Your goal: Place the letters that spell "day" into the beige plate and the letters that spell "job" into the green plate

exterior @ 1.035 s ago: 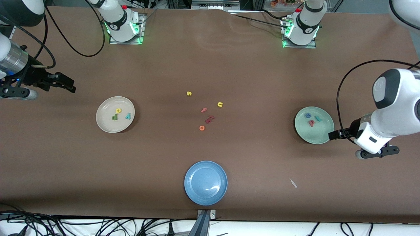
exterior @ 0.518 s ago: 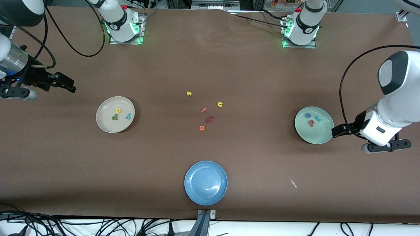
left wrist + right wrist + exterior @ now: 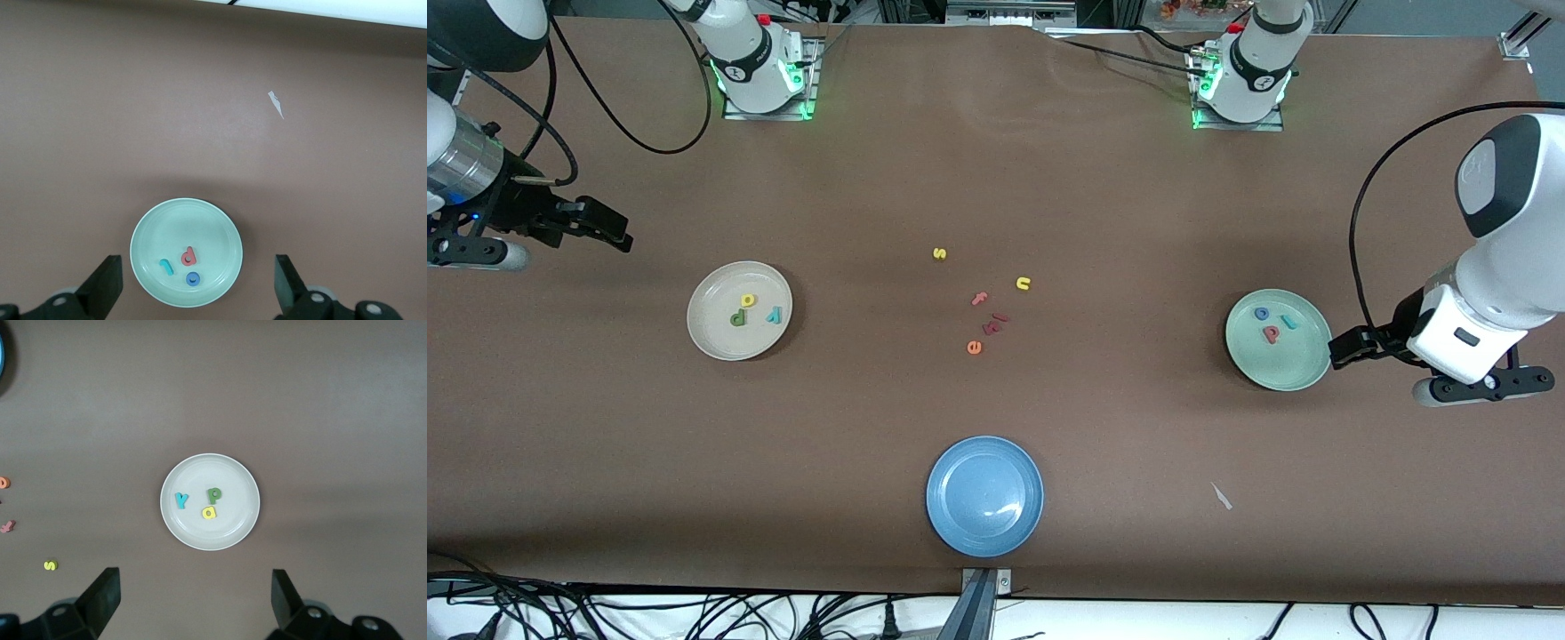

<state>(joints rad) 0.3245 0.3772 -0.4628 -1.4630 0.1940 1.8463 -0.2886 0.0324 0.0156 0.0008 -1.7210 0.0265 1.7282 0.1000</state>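
The beige plate (image 3: 711,342) (image 3: 210,470) holds the olive d (image 3: 737,317) (image 3: 214,495), the yellow a (image 3: 748,300) (image 3: 209,513) and the teal y (image 3: 775,314) (image 3: 181,499). In the green plate (image 3: 1285,369) (image 3: 180,220) lie the teal j (image 3: 1288,322) (image 3: 166,267), the blue o (image 3: 1262,313) (image 3: 193,279) and the salmon d (image 3: 1272,333) (image 3: 189,255). My left gripper (image 3: 1347,347) (image 3: 197,283) hangs open and empty beside the green plate's rim, toward the left arm's end. My right gripper (image 3: 609,231) (image 3: 193,593) waits open and empty over bare table near the beige plate.
A blue plate (image 3: 984,495) sits near the front camera's edge. Mid-table lie loose letters: yellow s (image 3: 939,253), yellow u (image 3: 1023,284), pink f (image 3: 980,299), orange e (image 3: 974,348) and dark red pieces (image 3: 994,323). A white scrap (image 3: 1221,496) lies nearer the camera than the green plate.
The left arm has drawn back from the green plate toward its own end of the table, gripper still open. The right arm and all letters have stayed put.
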